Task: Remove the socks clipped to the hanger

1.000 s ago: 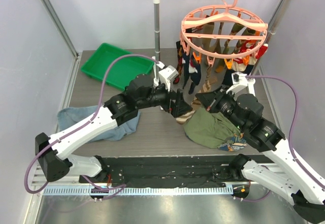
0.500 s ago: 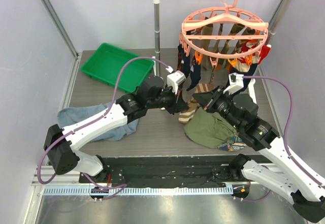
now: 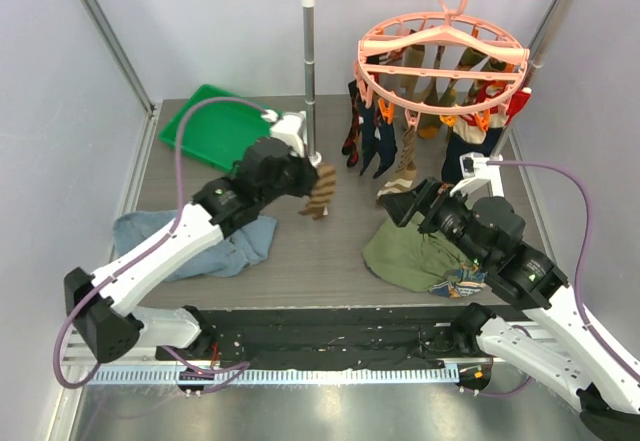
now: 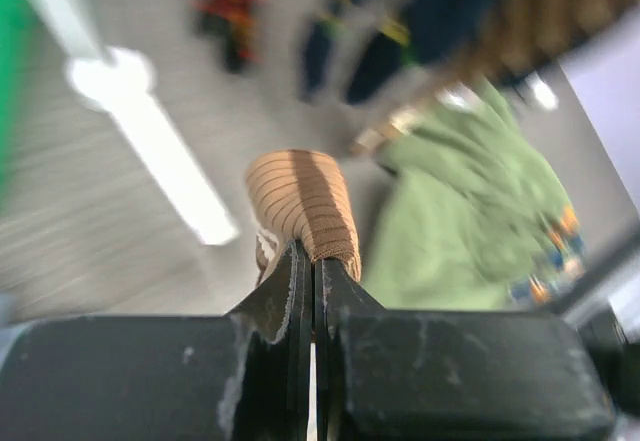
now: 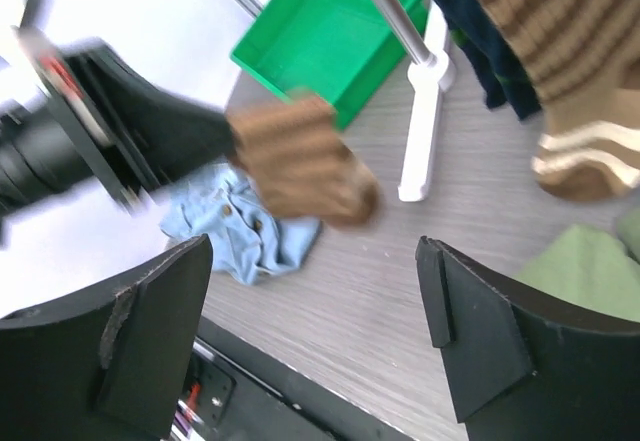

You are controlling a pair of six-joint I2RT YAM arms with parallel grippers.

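- Left arm has swung away from under the hanger (image 3: 372,89) since a second ago. It now sits back and to the left, with a brown striped sock (image 3: 320,192) that is off its peg.
- left gripper (image 4: 312,261): jaws clamped on that sock near its middle, with the rest of the sock dangling past the fingertips over bare table.
- right gripper (image 5: 312,331): jaws spread wide with nothing between them. It sits well above the table, with the remaining socks (image 3: 385,146) hanging just above and ahead of it.
- Step in hand, as I read it: carry the freed sock to a drop spot, likely the green tray (image 3: 215,126), which lies just behind-left of the left gripper.
- To do it well: keep the pinch shut until the sock is fully over the tray. Swing wide of the rail stand (image 3: 310,61) post, which is just beside the gripper, so the dangling toe doesn't snag.
- Next pull for the right gripper: grab low on the nearest sock and pull straight down so the hanger doesn't swing.
- Counts, big to small:
  - 1 rail stand
  - 1 hanger
  - 1 olive garment (image 3: 410,256), under the right gripper
  - 1 denim garment (image 3: 235,246), under the left forearm
  - 1 tray
  - roughly 8 socks still clipped (overlap hides some, so the count isn't firm)
  - 1 sock in hand
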